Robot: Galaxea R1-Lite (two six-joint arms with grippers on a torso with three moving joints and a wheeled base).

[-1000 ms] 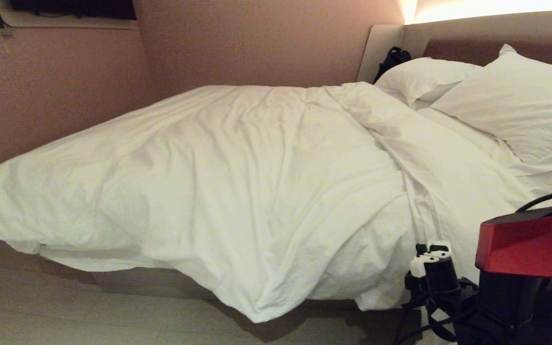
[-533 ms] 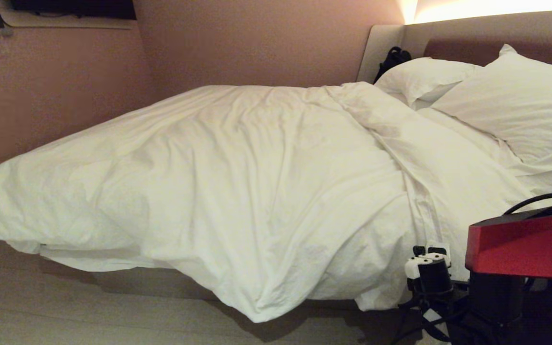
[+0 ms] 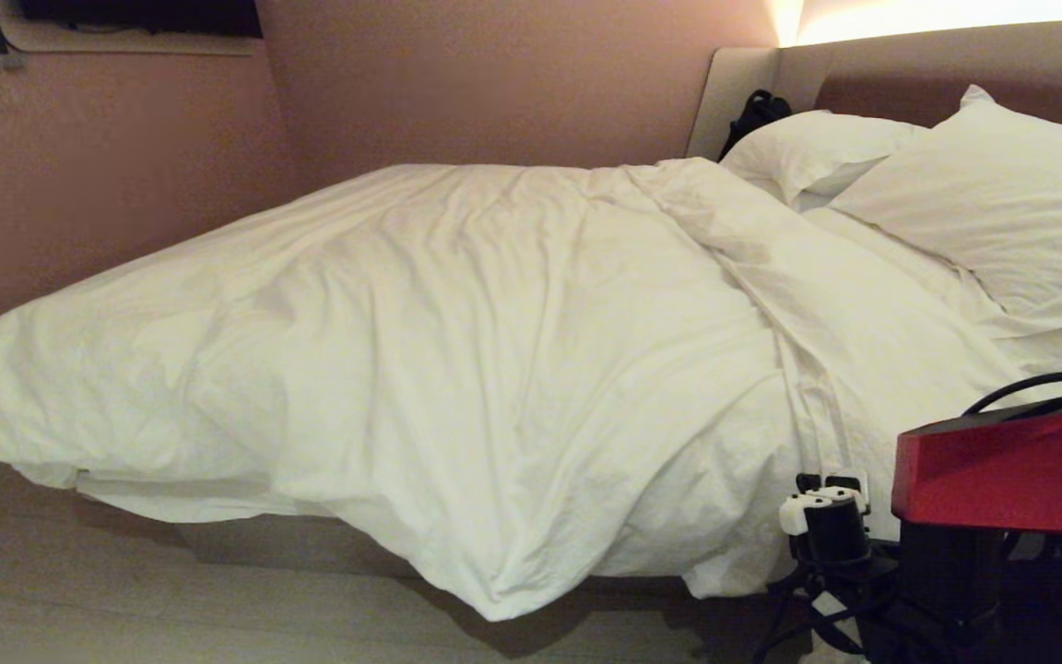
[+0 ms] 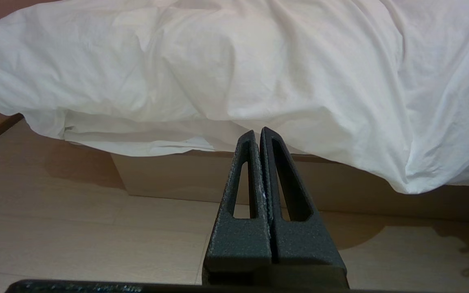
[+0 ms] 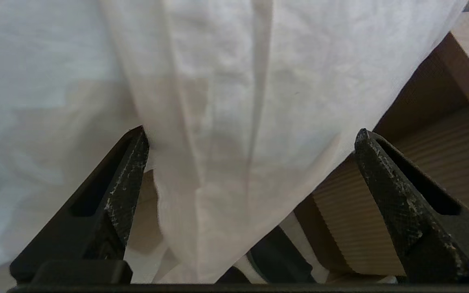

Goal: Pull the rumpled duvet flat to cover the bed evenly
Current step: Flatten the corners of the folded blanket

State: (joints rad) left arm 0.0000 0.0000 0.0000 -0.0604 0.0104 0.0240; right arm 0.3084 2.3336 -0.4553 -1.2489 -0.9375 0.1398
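Note:
The white duvet (image 3: 494,350) lies creased and bunched across the bed (image 3: 282,544), and its near edge hangs over the base toward the floor. My right arm (image 3: 1001,470) reaches in low at the bed's near right side. In the right wrist view my right gripper (image 5: 253,135) is open, its fingers standing on either side of a hanging fold of the duvet (image 5: 234,101) without closing on it. My left gripper (image 4: 257,133) is shut and empty, held low over the floor and pointing at the duvet's overhanging edge (image 4: 234,65) and the bed base (image 4: 169,175).
Two plump white pillows (image 3: 992,203) (image 3: 817,148) lean on the padded headboard (image 3: 863,74) at the back right. A black bag (image 3: 752,111) sits in the corner behind them. A pink wall runs along the bed's far side. Pale wood floor (image 3: 79,599) lies in front.
My right arm has shifted a little left beside the hanging duvet edge. The duvet and the left arm have not moved.

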